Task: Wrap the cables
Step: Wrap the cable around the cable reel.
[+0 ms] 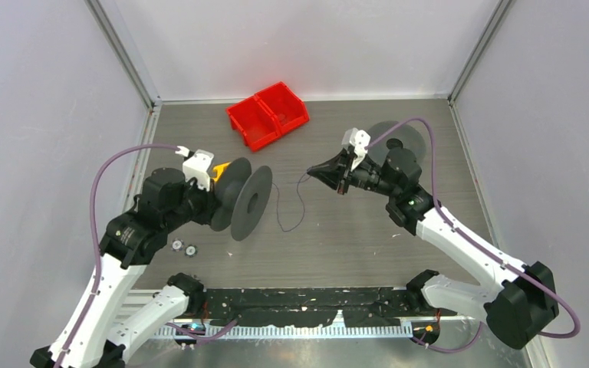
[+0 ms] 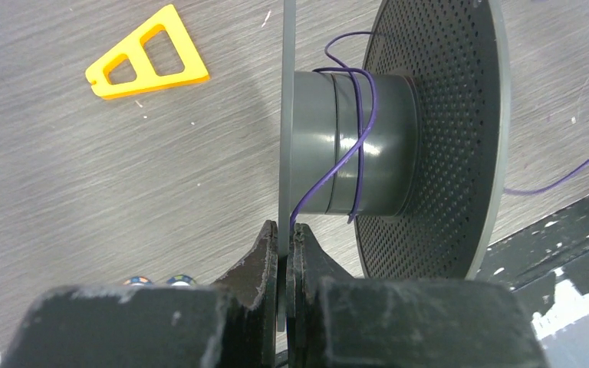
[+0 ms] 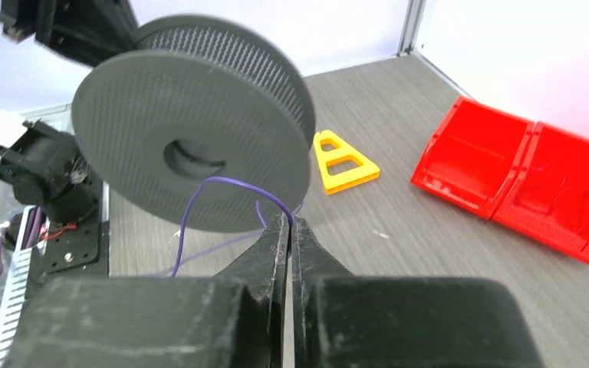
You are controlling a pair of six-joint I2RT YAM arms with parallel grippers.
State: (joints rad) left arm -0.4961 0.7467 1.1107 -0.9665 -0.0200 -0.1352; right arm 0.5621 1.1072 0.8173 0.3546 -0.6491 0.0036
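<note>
The cable (image 1: 285, 227) is a thin purple wire, not red. A few turns of the cable (image 2: 358, 130) lie round the hub of a dark grey spool (image 2: 429, 138), and it trails off across the table. My left gripper (image 2: 284, 230) is shut on the spool's thin near flange and holds the spool (image 1: 242, 199) on edge at the left. My right gripper (image 1: 311, 170) sits right of the spool and faces it. In the right wrist view this gripper (image 3: 289, 222) is shut on the cable (image 3: 192, 201), which loops down in front of the spool (image 3: 192, 130).
A red double bin (image 1: 268, 115) stands at the back centre. A yellow triangular piece (image 2: 147, 55) lies on the table behind the spool. Another dark disc (image 1: 408, 136) lies flat at the back right. Two small round bits (image 1: 184, 248) lie near the left arm. A black strip (image 1: 307, 307) runs along the front.
</note>
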